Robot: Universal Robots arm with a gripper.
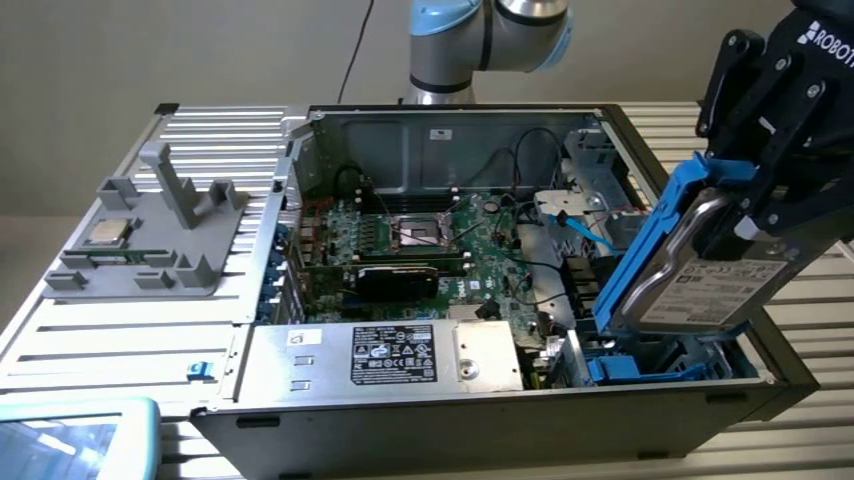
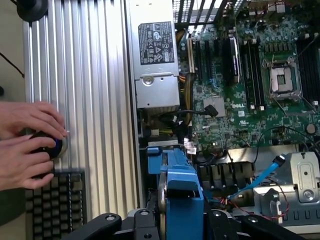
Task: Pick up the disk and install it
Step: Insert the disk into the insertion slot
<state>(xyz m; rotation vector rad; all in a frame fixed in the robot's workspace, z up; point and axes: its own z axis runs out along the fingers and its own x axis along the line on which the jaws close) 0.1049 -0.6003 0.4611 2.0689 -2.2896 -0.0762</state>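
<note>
The disk (image 1: 707,285) is a silver-grey hard drive with a white barcode label and blue plastic rails. It hangs tilted on edge at the exterior view's right, over the front corner of the open computer case (image 1: 467,405). My black gripper (image 1: 763,215) is shut on its upper part. Its lower edge sits just above the blue drive bay (image 1: 654,368). In the wrist view the disk (image 2: 180,182) appears edge-on as a blue rail between my gripper (image 2: 180,222) fingers (image 2: 107,222), pointing down into the case beside the cables.
Inside the case lie the motherboard (image 1: 427,240), a silver power supply (image 1: 387,355) and a blue data cable (image 1: 587,225). A grey fixture (image 1: 174,250) holding a CPU chip (image 1: 107,232) stands at the exterior view's left. A person's hands (image 2: 30,145) rest by a keyboard (image 2: 55,205).
</note>
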